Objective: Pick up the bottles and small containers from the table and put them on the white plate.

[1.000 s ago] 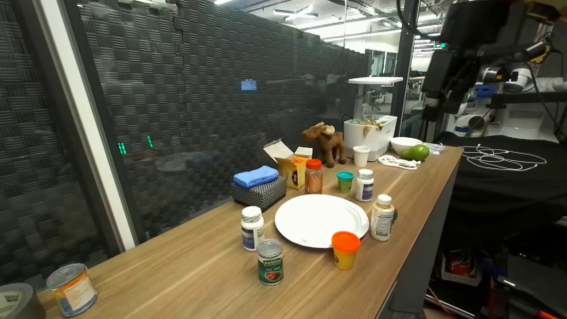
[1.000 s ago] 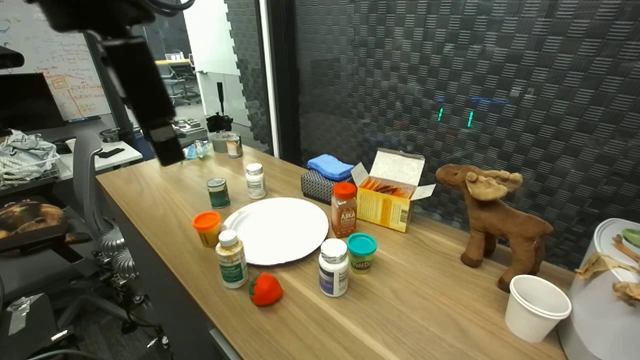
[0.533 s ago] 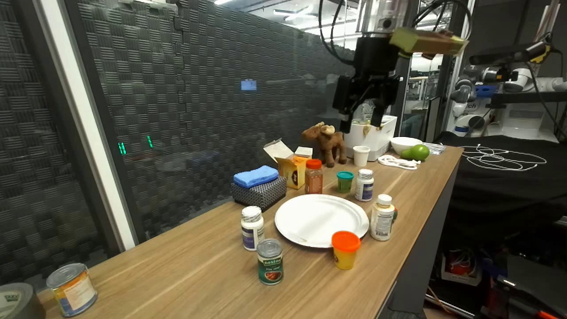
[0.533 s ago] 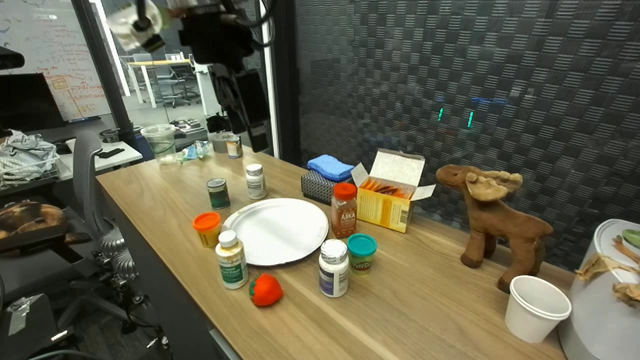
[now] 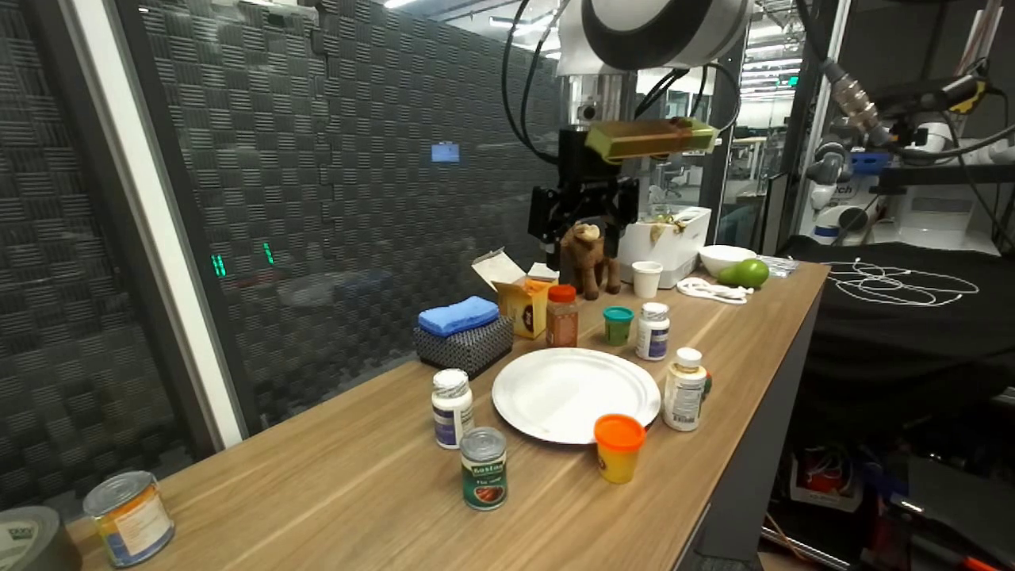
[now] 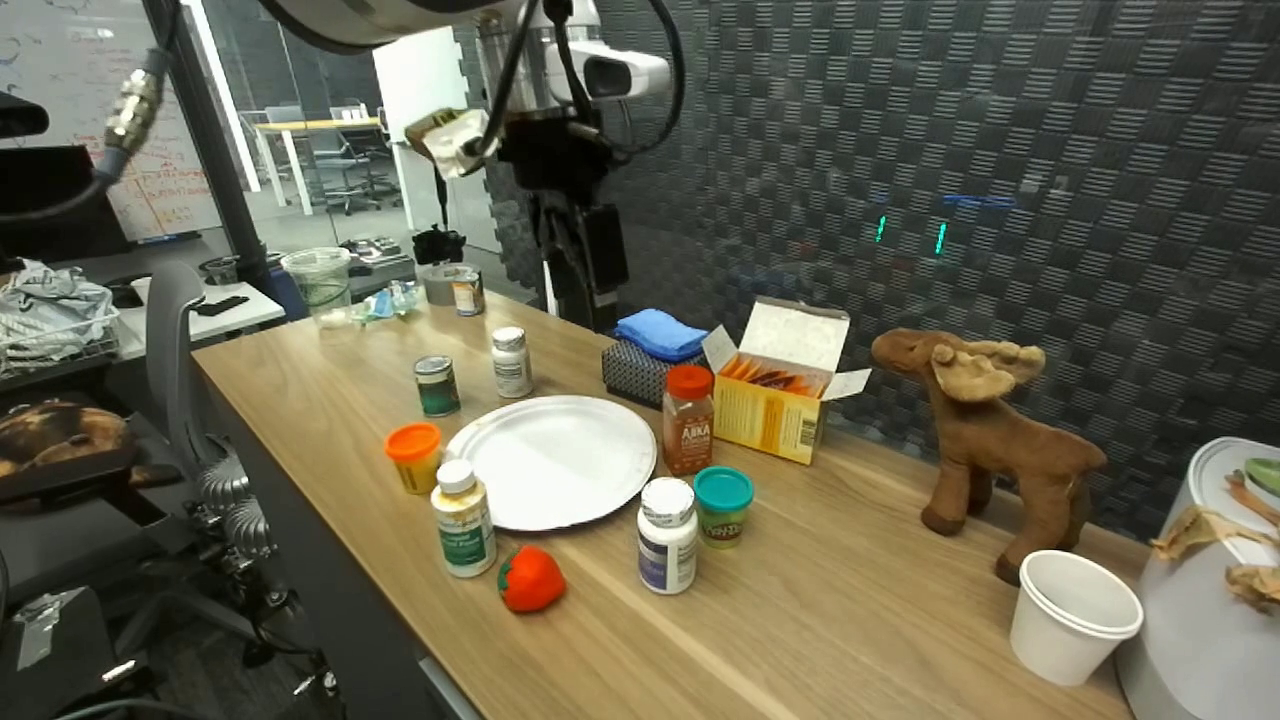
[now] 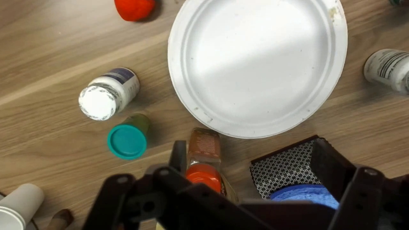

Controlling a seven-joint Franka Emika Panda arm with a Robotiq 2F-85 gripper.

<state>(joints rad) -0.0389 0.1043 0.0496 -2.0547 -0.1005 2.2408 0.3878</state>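
My gripper (image 7: 249, 150) stands open with nothing between its fingers, high over the table (image 6: 800, 600) in both exterior views. The wrist view shows the red-capped sauce bottle (image 7: 204, 147) below, beside the left finger. It stands against the near rim of the white plate (image 7: 255, 124), which bears nothing. White-capped bottles stand around the plate: one (image 6: 668, 550) by the teal-lidded jar (image 6: 724, 505), one (image 6: 464, 525) near the table edge, one (image 6: 512, 365) on the far side. An orange-lidded tub (image 5: 618, 452) and a green can (image 5: 484, 472) are also near the plate.
A patterned box (image 5: 468, 349) with a blue cloth (image 5: 458, 316) and an open yellow box (image 6: 770, 410) flank the sauce bottle. A plush moose (image 6: 1000, 450), white cups (image 6: 1070, 615) and a red toy fruit (image 6: 532, 580) also stand there. Another can (image 5: 131, 519) is farther off.
The arm has swung in from the side and come lower, moving left in an exterior view and right in an exterior view. The gripper has stayed open. Objects on the table have not moved.
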